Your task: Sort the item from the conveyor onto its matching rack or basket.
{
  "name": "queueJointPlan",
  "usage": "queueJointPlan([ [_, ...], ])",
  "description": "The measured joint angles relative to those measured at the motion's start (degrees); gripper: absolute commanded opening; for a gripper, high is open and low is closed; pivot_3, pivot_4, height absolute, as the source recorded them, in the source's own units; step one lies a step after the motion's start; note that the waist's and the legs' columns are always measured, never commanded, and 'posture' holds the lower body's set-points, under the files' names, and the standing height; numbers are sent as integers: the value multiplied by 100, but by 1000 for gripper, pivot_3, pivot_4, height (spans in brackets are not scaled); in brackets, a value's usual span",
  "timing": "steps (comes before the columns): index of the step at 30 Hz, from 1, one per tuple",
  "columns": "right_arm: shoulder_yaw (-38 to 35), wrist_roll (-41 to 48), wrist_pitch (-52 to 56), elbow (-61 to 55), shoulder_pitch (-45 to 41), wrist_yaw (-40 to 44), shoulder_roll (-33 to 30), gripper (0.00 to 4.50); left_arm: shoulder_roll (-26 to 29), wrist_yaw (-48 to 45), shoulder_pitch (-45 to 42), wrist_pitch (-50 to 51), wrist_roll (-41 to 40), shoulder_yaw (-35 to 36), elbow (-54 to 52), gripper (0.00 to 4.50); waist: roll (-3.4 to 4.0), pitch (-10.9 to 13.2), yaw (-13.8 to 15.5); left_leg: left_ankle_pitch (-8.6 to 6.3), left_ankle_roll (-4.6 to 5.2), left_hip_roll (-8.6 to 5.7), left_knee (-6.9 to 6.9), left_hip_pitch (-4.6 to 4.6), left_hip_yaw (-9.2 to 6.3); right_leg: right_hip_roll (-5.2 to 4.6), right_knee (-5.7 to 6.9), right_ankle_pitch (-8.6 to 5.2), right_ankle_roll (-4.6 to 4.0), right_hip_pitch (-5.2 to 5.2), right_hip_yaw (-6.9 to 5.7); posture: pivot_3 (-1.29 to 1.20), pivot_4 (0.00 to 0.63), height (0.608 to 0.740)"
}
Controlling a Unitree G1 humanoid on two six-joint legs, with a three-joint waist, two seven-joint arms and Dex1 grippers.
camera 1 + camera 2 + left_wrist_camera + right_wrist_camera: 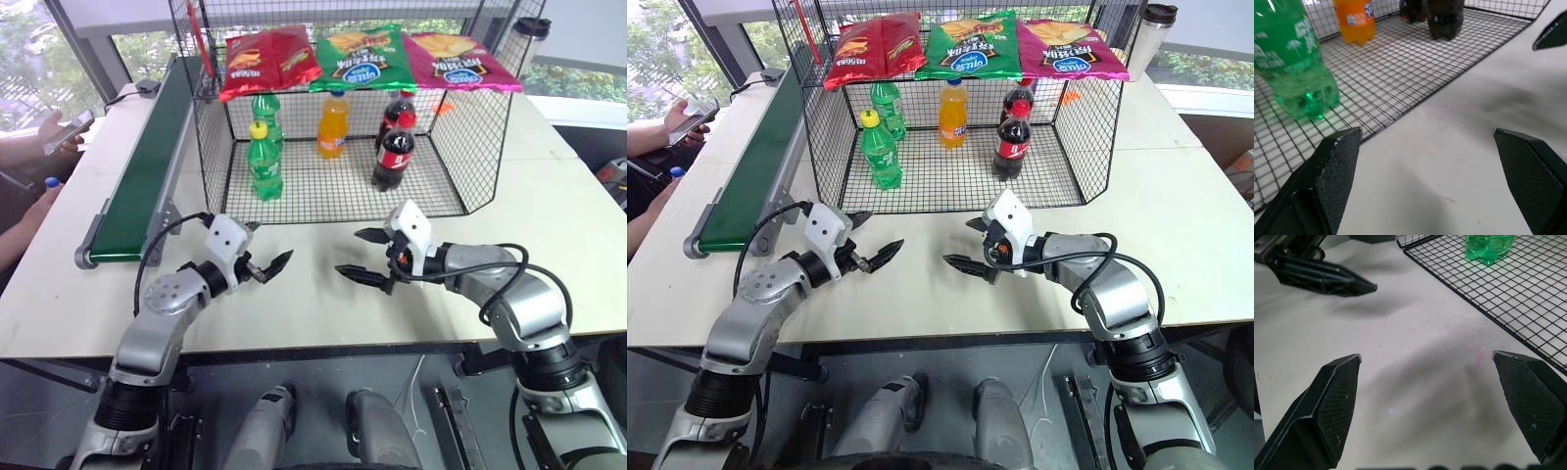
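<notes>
Both end effectors, left (266, 267) and right (364, 257), open and empty over tabletop (323, 304); orange soda bottle (332, 125) already in cage (460, 147), belt (147, 147) bare, so hold clear.

The bench (549, 196) has a smooth, matt off-white top. The cage (470, 127) is thin black wire mesh. Inside it, the orange soda bottle (332, 125) is clear glossy plastic, as are the green bottles (264, 162) and cola bottles (394, 152). On top lie shiny foil-like snack bags (362, 57). The belt (147, 166) looks matt dark green in a grey metal frame. Both hands' fingers (1334, 401) are matt black plastic with a fine grid texture.
</notes>
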Motion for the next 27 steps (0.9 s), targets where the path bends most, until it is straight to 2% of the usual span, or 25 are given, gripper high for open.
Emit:
queueJointPlan([
  [27,0,8,-1,-62,0,22,5,4448,57,-102,25,-249,40,-162,-14,4500,0,0,-1,0,0,0,0,0,0,0,-1,-1,-1,0,0,0,150,739],
])
